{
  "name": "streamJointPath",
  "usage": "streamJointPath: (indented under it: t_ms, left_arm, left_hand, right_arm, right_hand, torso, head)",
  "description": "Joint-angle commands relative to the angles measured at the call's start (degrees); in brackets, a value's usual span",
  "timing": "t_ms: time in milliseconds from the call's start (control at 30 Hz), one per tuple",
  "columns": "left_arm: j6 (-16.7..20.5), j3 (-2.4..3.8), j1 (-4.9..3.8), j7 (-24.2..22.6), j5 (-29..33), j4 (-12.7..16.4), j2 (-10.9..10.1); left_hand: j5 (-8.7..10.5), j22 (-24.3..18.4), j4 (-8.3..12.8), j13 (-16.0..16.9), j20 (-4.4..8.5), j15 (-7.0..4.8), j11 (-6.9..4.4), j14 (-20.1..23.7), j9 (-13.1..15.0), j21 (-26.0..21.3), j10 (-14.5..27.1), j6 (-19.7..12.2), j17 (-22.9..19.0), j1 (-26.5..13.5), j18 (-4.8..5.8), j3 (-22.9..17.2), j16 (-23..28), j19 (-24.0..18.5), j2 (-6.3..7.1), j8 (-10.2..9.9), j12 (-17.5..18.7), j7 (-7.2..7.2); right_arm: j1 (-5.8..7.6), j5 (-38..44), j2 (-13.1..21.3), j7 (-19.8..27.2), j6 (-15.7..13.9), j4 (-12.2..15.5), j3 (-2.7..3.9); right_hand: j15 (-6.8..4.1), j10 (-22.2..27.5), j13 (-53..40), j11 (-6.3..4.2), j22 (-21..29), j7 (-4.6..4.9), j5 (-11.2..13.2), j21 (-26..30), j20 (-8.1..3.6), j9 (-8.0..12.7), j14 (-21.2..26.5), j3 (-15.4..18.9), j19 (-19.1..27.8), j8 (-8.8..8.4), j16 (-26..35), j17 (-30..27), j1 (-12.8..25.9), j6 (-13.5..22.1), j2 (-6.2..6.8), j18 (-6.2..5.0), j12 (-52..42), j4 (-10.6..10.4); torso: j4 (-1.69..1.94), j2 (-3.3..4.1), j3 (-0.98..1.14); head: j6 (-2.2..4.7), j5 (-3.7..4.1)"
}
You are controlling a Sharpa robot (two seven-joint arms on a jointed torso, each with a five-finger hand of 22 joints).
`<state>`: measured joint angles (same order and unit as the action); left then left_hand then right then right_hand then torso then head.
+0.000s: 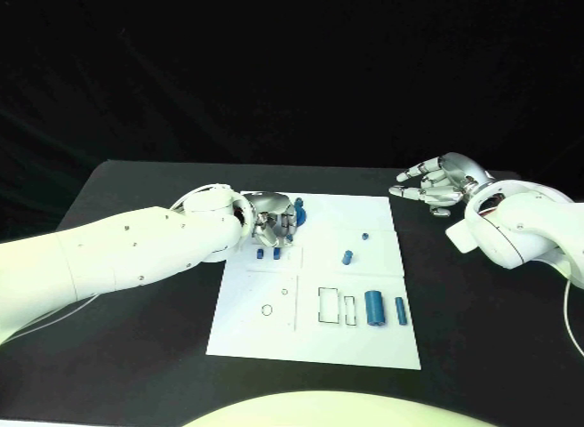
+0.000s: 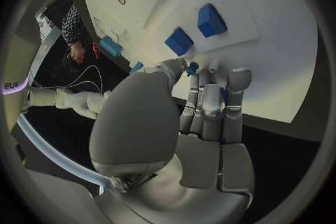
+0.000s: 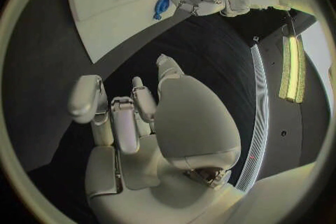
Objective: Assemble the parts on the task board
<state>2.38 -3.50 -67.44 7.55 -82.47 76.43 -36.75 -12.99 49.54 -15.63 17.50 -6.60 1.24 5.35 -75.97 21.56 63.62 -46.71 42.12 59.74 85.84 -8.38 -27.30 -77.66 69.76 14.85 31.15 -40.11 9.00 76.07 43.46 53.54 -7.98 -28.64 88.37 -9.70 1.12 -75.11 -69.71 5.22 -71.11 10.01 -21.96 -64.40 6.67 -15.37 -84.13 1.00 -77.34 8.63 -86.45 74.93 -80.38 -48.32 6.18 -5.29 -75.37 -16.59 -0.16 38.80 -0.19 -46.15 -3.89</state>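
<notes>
While over board (image 1: 369,213), left hand (image 1: 274,224) perhaps pinching part (image 2: 191,69)

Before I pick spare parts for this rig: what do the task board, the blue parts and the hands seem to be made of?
The task board looks like matte white plastic or coated sheet: flat, even, no glare. The blue parts look like moulded plastic or painted metal, uniformly coloured with a soft sheen. The left hand and right hand look metallic, silver-grey with bright highlights; it could be metallised plastic.

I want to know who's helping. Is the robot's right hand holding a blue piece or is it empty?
Empty. The right hand hovers above the bare black table, beside the task board, its fingers gently curled around nothing.
</notes>
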Motion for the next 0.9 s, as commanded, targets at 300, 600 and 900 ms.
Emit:
streamJointPath:
  t_ms: [300, 600, 900]
  left_arm:
    - [-0.8, -0.02, 0.05, 0.07, 1.05, -0.31, 0.66]
    - [-1.09, -0.02, 0.05, 0.06, 1.31, -0.66, 0.88]
    - [-0.63, -0.03, 0.09, -0.46, 1.47, -1.23, 1.41]
  left_hand:
    - [0.47, 0.48, 0.27, -1.28, 0.02, -0.04, 0.02, -0.29, -1.08, 0.58, -1.03, 1.25, -0.54, 0.72, 0.19, -2.29, -0.5, 0.52, -0.72, -0.75, 0.93, 0.06]
    - [0.55, 1.56, 0.74, -1.86, 0.03, -0.13, -0.1, -0.77, -1.61, 1.4, -1.77, 1.95, -0.01, 0.82, 0.37, -3.3, -0.98, 0.98, -0.83, -0.88, 1.15, -0.01]
    - [0.7, 2.99, 1.62, -2.71, 0.21, -0.54, -0.61, -1.4, -2.05, 2.54, -3.38, 3.98, 0.47, 0.75, 0.58, -4.43, -1.59, 1.6, -0.99, -0.55, 1.54, -0.53]
  right_arm:
    - [-0.05, 0.45, -0.07, 0.78, 0.17, 0.04, 0.0]
    - [-0.06, 0.45, -0.12, 0.74, 0.26, 0.01, 0.0]
    - [-0.06, 0.45, -0.13, 0.66, 0.34, 0.06, 0.0]
  right_hand:
    - [-0.36, 0.19, -0.04, -0.08, 0.02, 0.11, -0.31, 0.15, -0.01, 0.07, -3.4, -0.29, 0.35, 0.33, 0.34, 4.9, 0.16, -0.26, -0.34, -0.66, 0.21, 0.0]
    - [-0.36, 0.19, -0.04, -0.08, 0.02, 0.11, -0.31, 0.15, -0.01, 0.07, -3.4, -0.29, 0.35, 0.33, 0.34, 4.9, 0.16, -0.26, -0.34, -0.66, 0.21, 0.0]
    - [-0.36, 0.19, -0.04, -0.08, 0.02, 0.11, -0.31, 0.15, -0.01, 0.07, -3.4, -0.29, 0.35, 0.33, 0.34, 4.9, 0.16, -0.26, -0.34, -0.66, 0.21, 0.0]
  torso:
    - [0.03, 0.04, 0.02]
    - [-0.03, 0.02, 0.03]
    - [-0.03, 0.05, 0.01]
  head:
    - [-0.13, -0.13]
    - [-0.18, -0.1]
    - [-0.18, -0.09]
